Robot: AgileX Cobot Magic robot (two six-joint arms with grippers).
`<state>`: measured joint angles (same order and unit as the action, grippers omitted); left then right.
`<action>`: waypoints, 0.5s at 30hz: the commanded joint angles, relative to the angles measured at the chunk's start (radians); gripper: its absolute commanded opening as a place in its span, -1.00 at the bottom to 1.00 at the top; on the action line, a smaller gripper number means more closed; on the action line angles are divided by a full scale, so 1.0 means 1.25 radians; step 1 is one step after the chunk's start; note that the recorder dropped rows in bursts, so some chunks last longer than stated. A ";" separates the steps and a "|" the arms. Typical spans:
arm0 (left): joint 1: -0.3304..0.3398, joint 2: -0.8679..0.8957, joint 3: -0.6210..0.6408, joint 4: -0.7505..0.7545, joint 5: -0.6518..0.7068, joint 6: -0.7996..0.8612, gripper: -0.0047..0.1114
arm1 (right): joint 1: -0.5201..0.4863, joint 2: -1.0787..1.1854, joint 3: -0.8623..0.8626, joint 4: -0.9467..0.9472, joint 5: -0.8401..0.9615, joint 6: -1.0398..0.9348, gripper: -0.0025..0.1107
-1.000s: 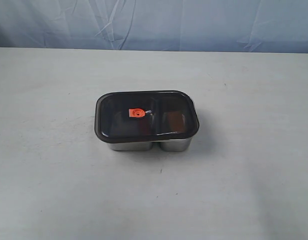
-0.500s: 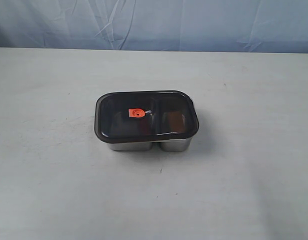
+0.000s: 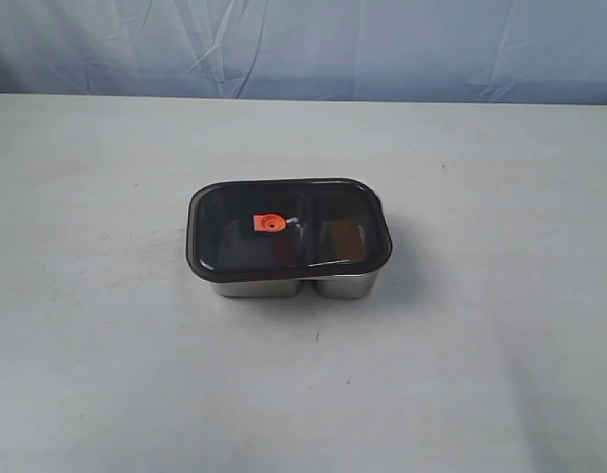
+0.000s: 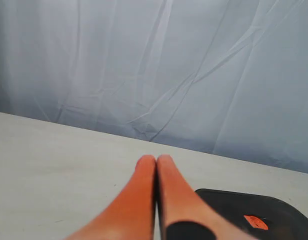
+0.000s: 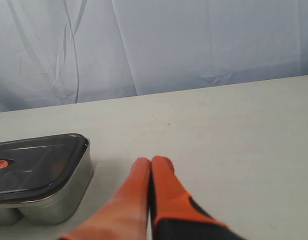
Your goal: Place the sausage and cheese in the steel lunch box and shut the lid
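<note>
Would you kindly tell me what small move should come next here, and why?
Probably none beyond holding both arms back: the lid already covers the steel lunch box, and the left tool and right tool are shut, empty, clear of it.

left hand (image 4: 156,159) closed, right hand (image 5: 150,161) closed

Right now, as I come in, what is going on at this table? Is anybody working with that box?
Nothing is being handled at this moment. The steel lunch box stands near the middle of the table with its dark lid on top. The left gripper and the right gripper are both shut, hold nothing, and sit apart from the box, one on each side. The compartments inside show through the lid.
</note>
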<state>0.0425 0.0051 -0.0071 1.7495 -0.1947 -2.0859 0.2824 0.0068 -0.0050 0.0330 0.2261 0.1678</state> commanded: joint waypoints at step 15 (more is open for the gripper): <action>-0.019 -0.004 0.006 -0.004 -0.016 0.002 -0.92 | -0.003 -0.005 0.004 0.002 0.004 -0.002 -0.97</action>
<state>0.0205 0.0051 -0.0047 1.7495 -0.2094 -2.0859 0.2824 0.0068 -0.0027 0.0351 0.2281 0.1678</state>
